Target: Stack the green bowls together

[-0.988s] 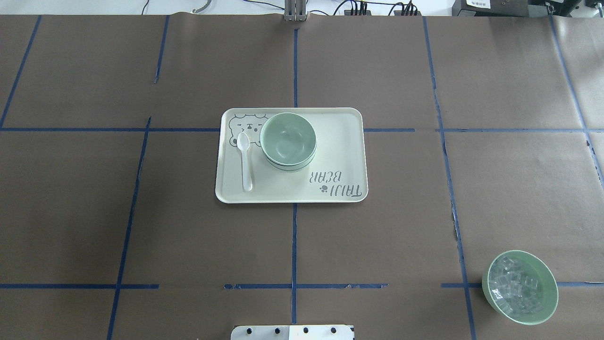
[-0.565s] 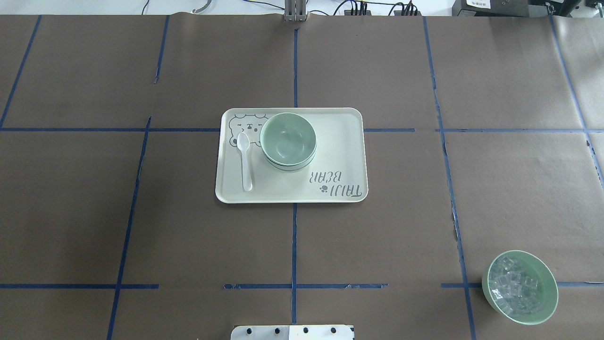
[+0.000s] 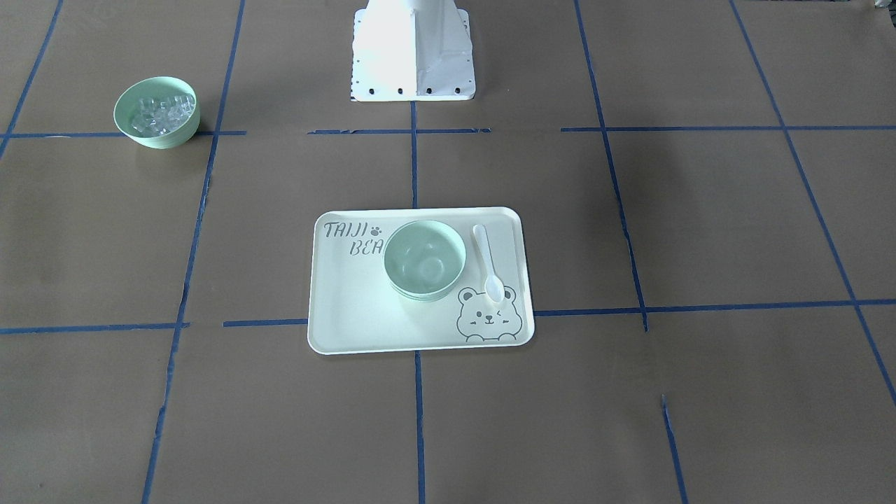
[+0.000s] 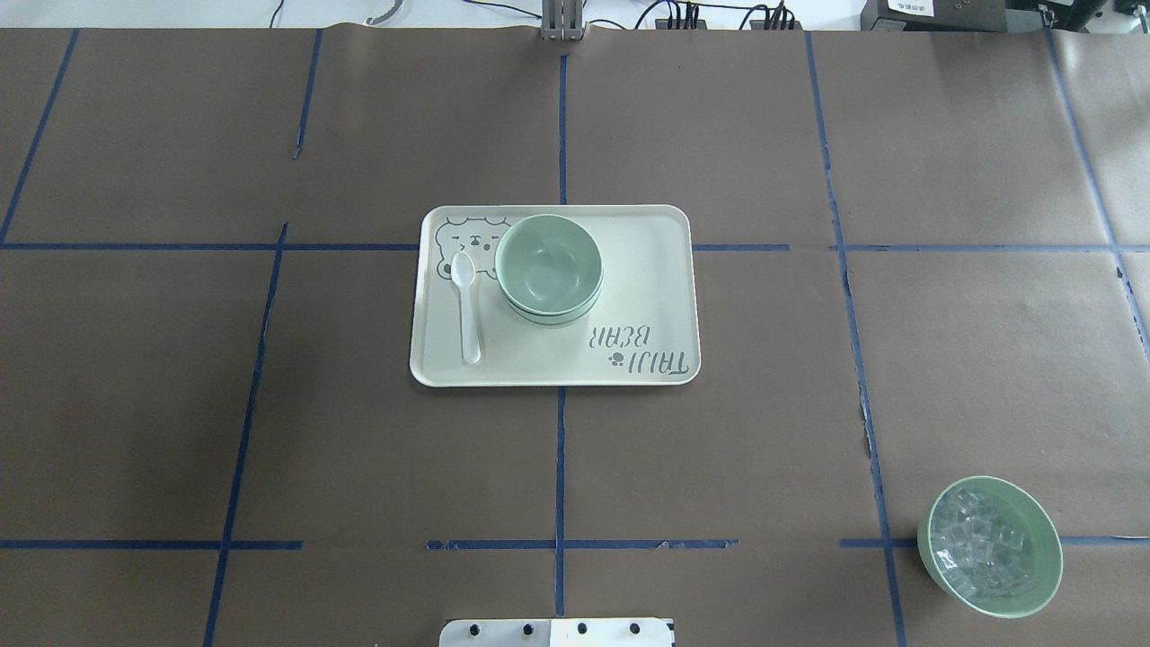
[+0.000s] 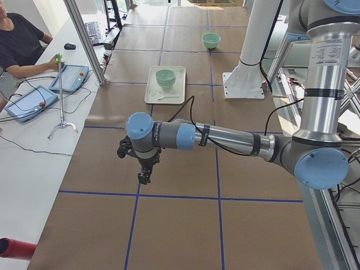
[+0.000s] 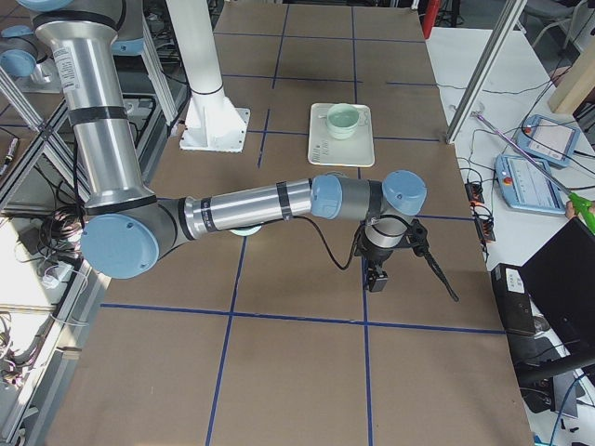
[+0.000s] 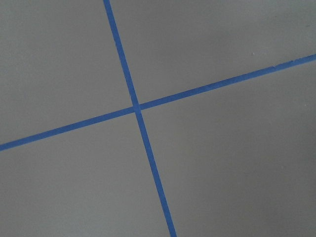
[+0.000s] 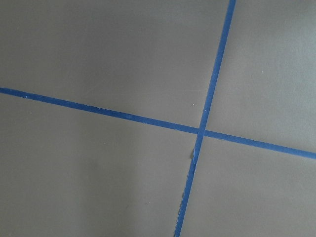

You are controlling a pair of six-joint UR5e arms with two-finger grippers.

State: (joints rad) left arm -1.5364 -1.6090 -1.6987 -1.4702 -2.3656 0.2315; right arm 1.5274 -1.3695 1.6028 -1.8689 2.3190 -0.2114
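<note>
Nothing has shifted since a second ago. Left gripper [image 5: 143,178] and right gripper [image 6: 375,280] hang well apart from the tray [image 4: 647,292], open or closed I cannot tell. They seem parked clear because the green bowls [image 4: 548,267] already sit nested on it.

Count: green bowls [image 4: 548,265] x2, nested in one stack. Bear-print tray [image 4: 647,270] x1. White spoon [image 4: 467,310] x1. Bowl of clear cubes [image 3: 161,138] x1. Arms x2: left arm [image 5: 225,136], right arm [image 6: 246,206].
</note>
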